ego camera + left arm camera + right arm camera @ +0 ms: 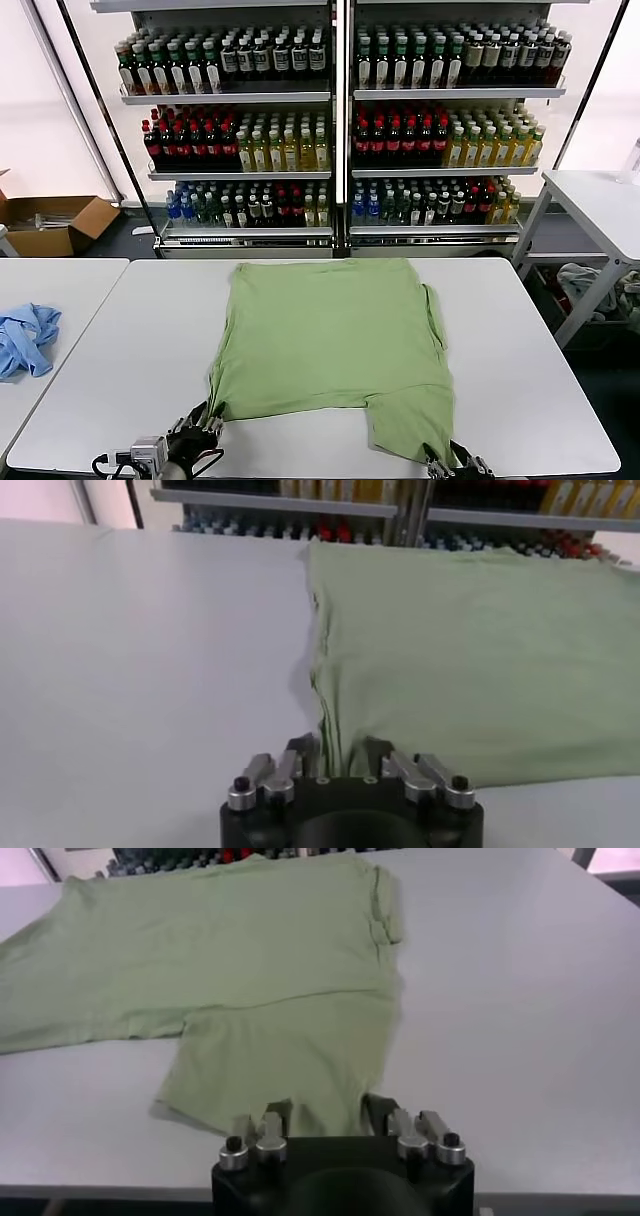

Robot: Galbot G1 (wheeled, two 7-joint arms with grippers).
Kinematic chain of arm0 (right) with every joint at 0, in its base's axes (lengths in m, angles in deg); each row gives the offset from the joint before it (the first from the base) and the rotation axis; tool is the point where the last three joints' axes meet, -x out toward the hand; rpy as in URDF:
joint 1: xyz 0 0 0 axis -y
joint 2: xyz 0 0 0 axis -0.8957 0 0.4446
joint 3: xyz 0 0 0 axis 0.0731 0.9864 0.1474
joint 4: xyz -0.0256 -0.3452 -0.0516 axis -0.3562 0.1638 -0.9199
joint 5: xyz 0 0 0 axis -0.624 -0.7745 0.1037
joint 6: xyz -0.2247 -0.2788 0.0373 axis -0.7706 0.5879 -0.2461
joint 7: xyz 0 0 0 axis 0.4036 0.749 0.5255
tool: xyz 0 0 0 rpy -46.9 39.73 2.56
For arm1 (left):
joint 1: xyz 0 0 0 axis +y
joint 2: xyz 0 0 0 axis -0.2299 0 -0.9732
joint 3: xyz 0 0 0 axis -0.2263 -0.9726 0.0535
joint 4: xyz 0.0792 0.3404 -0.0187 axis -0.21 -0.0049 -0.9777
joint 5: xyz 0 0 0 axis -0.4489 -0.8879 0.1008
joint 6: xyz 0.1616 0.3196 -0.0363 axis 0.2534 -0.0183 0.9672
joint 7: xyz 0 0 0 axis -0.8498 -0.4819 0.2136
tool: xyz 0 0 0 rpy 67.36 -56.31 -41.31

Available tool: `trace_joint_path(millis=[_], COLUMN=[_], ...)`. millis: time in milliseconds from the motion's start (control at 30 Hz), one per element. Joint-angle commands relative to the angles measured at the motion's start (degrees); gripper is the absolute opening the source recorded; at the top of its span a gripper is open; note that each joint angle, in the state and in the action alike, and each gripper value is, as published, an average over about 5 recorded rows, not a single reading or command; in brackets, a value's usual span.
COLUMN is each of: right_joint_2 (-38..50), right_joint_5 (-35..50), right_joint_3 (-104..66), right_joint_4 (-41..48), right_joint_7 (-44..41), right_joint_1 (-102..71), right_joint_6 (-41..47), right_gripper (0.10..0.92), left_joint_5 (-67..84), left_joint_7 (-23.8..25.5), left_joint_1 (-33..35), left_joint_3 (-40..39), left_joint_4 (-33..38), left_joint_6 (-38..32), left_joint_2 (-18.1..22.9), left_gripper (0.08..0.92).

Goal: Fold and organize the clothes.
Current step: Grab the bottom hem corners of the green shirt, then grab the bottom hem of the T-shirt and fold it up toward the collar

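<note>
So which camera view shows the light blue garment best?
Only the head view shows the light blue garment: it lies crumpled on the separate white table at the robot's left. Neither wrist view shows it; both see the green shirt on the main table.

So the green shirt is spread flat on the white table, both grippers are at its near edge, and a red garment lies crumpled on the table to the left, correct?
Not quite: the crumpled garment on the table to the left is light blue, not red, as the head view shows. The rest holds: the green shirt lies spread on the white table, with the left gripper and right gripper at its near edge.
</note>
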Motion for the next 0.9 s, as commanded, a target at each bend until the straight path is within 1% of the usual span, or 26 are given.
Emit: trace_joint_path(millis=[33,233,333,467,700,800,900], right_joint_2=[0.0,-0.4,-0.7,-0.8,0.1,0.6,1.2], right_joint_5=[-0.2,-2.2,-4.1,-5.4,-5.3,-5.3,-5.1], right_joint_3=[0.4,0.7,0.2,-1.5,-3.0,-3.1,-2.9], right_joint_4=[0.2,0.2,-0.3,-2.2,-4.0,-3.0,0.3], right_joint_7=[-0.1,-1.3,-1.9,-2.1,-1.4,-1.5,-2.4], right_joint_1=[0.1,0.4,0.9,2.9,9.1,12.4,16.4], right_joint_6=[-0.3,-2.7,-4.1,-4.7,-2.6,-1.5,-0.8], right_gripper=[0.294,0.134,0.106,0.106,0.106,0.106,0.106], left_joint_5=[-2.0,-2.4,-2.0,-0.5,2.4,3.0,3.0], left_joint_7=[1.5,1.7,1.5,1.2,0.2,0.1,0.1], left_joint_1=[1.1,0.2,-0.9,-3.0,-7.5,-9.9,-13.8], left_joint_3=[-0.9,-0.8,-0.5,0.5,2.5,3.0,2.1], left_joint_4=[0.1,1.3,2.2,3.9,6.2,5.8,3.4], left_joint_6=[-0.7,-3.0,-3.7,-3.7,-2.5,-2.6,-2.6], left_joint_2=[-0.2,-0.8,-1.1,-1.5,-2.3,-2.5,-2.2], left_gripper=[0.309,0.139,0.088,0.081,0.081,0.081,0.081])
